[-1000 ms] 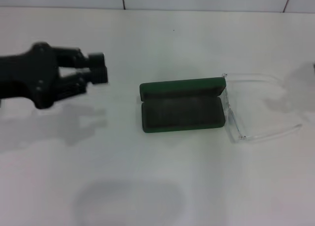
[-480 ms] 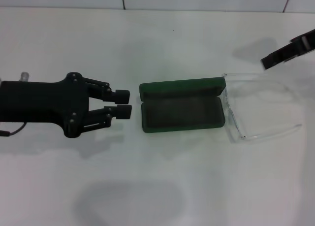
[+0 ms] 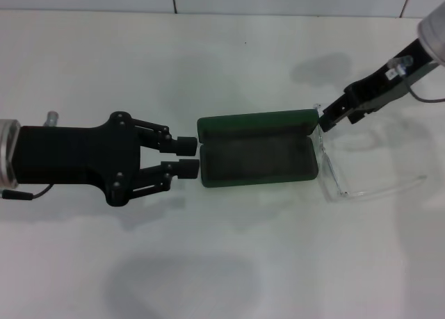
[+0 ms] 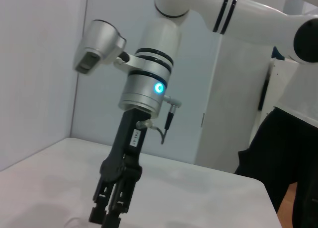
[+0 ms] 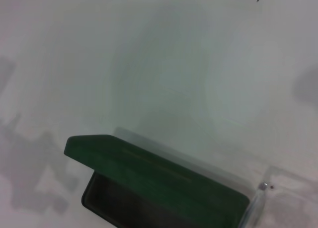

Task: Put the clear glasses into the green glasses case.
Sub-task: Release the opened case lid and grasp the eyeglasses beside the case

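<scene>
White tabletop (image 3: pixel 229 263) carries the dark green hinged glasses case (image 3: pixel 257 158), open, just ahead of the left gripper (image 3: pixel 187 157), fingers slightly apart. Transparent plastic clear glasses (image 3: pixel 334 173) lie beneath the right gripper (image 3: pixel 324 122), opening indiscernible. Nudging the case might shove the spectacles aside.

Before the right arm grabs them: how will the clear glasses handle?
The clear glasses look like thin transparent plastic, so probably light and apt to slide on the smooth white table. Their long thin arms are unfolded and may flex if pinched. They lie against the open green glasses case, so a nudge could shift both.
</scene>
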Tool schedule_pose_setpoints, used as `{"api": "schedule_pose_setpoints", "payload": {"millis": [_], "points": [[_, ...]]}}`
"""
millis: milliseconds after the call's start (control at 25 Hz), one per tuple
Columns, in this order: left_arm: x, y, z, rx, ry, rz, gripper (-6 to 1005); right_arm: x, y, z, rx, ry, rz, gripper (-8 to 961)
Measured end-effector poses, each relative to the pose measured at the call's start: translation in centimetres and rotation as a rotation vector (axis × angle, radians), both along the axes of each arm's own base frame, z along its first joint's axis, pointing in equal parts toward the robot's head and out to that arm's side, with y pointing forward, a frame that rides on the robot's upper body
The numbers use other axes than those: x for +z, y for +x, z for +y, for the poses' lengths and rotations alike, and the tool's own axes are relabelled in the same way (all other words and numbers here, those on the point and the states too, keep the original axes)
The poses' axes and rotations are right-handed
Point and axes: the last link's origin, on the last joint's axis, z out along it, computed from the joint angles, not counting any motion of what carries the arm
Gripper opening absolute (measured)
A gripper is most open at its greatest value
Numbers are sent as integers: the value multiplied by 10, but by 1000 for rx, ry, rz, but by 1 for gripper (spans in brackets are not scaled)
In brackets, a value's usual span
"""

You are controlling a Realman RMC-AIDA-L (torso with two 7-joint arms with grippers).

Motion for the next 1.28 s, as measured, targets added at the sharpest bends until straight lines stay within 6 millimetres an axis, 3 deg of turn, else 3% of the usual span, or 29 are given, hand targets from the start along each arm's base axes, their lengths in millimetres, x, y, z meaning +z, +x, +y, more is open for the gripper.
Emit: {"api": "schedule_pose_setpoints", "payload": {"millis": [560,880,1040,1280], "points": [[-17,-5,-7,-23,-4,-32,287,-32,1,2,-25,-16,-97,630],[-19,-7,-9,-25,3,-36,286,-37,8,2,-42,-10,-93,631],[-20,-6,-9,-26,2,-37,285,-37,9,2,-37,-8,-93,527],[-21,-7,-7,-18,11,-32,283,-40,11,3,-32,-9,-96,450]]}}
